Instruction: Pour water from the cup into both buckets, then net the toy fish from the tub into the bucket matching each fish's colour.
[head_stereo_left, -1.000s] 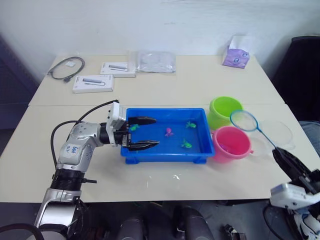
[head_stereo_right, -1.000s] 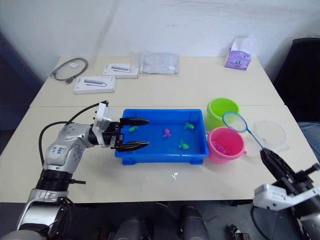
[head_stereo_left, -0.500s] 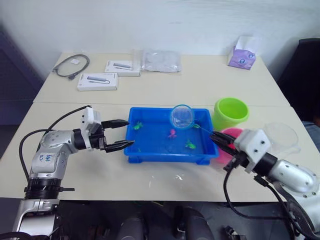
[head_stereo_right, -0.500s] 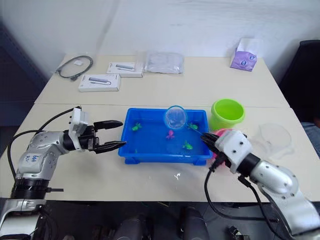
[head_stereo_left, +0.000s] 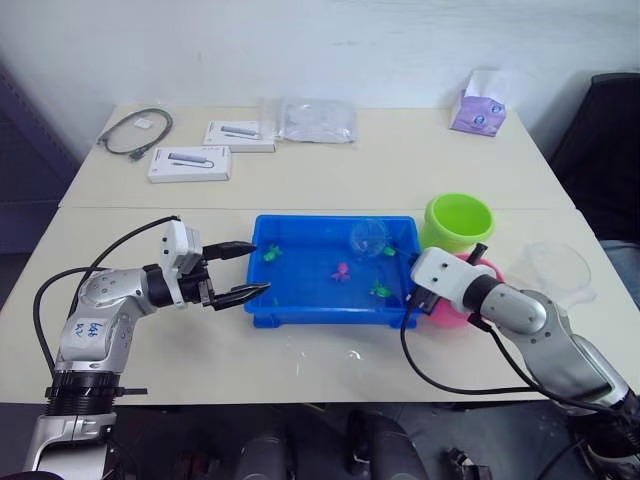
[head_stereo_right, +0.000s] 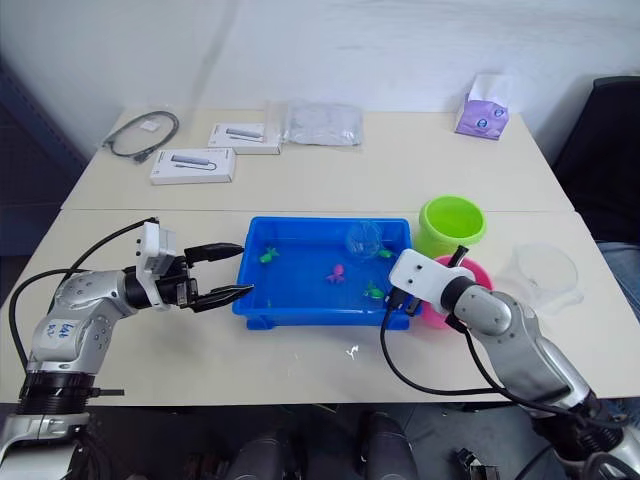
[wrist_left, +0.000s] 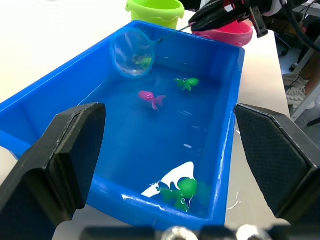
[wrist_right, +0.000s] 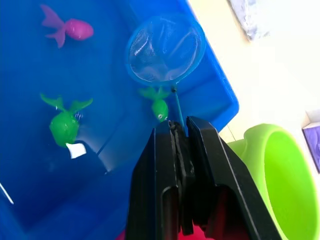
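Now your right hand (wrist_right: 182, 150) grips the net (wrist_right: 165, 49) by its stick, ring poised over a green fish (wrist_right: 159, 102) in the tub (head_stereo_left: 330, 305) to scoop; left hand (head_stereo_left: 240, 270) waits open beside it.

your two head eyes look forward and down over the table (head_stereo_left: 330, 175) from above, far enough back to take in both arms; both cover the same ground, set slightly apart sideways. your left wrist camera sits low just outside the tub (wrist_left: 227, 125) at its left end, looking along its length toward the green bucket (wrist_left: 154, 10). your right wrist camera looks steeply down from close over the tub's right end, net (wrist_right: 165, 55) ahead of it. all four views share the tub's water and the fish.
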